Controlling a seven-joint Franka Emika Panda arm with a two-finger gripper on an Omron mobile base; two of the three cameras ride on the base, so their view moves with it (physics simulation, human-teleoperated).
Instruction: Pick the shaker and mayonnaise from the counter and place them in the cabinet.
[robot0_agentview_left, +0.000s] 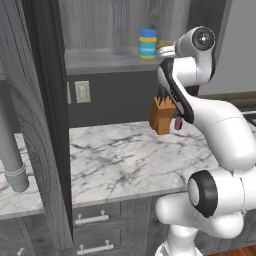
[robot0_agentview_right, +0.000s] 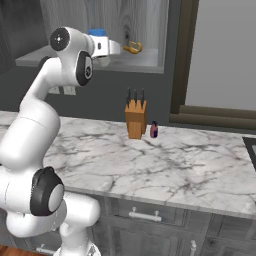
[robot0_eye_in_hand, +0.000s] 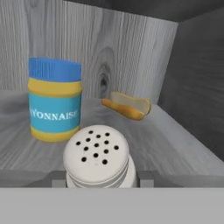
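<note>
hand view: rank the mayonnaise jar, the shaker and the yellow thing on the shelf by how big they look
1. mayonnaise and shaker: about alike. The shaker sits right at the camera and its lower part is cut off, so nearness inflates it; I won't rank the two.
2. yellow food item: clearly smallest, lying farther back on the cabinet shelf.

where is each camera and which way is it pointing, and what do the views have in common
Left base view: behind the arm on its left, looking forward over the counter to the cabinet; the arm rises lower right.
Right base view: behind on the right, same counter; the arm rises lower left.
Hand view: on the hand, looking into the cabinet past the shaker held close in front.
All three share the mayonnaise on the shelf; both base views share the knife block.
</note>
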